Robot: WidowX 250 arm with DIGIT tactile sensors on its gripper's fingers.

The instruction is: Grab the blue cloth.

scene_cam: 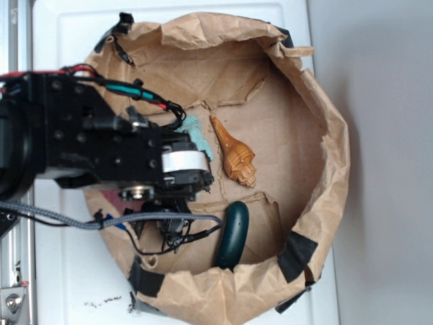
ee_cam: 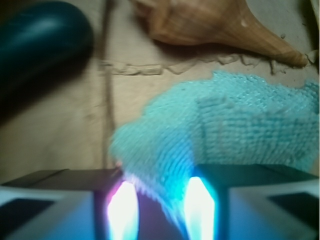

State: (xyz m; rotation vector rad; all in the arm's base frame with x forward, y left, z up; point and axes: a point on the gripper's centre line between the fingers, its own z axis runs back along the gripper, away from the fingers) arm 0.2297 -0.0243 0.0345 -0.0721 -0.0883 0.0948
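The arm reaches low into a paper-lined basin point(scene_cam: 325, 135), its gripper point(ee_cam: 161, 210) parted around a corner of the blue cloth point(ee_cam: 235, 130), pale teal and nubby, spreading just ahead.

Exterior view: bright, even, diffuse light, slightly soft focus, white desk point(scene_cam: 67, 284) near blown out. Wrist view: dimmer, blurry throughout; 2 glowing white-cyan flares with magenta fringe at the hand point(ee_cam: 160, 210), blue cloth point(ee_cam: 225, 125) soft, dark green object point(ee_cam: 40, 35) underexposed with shadow beneath.
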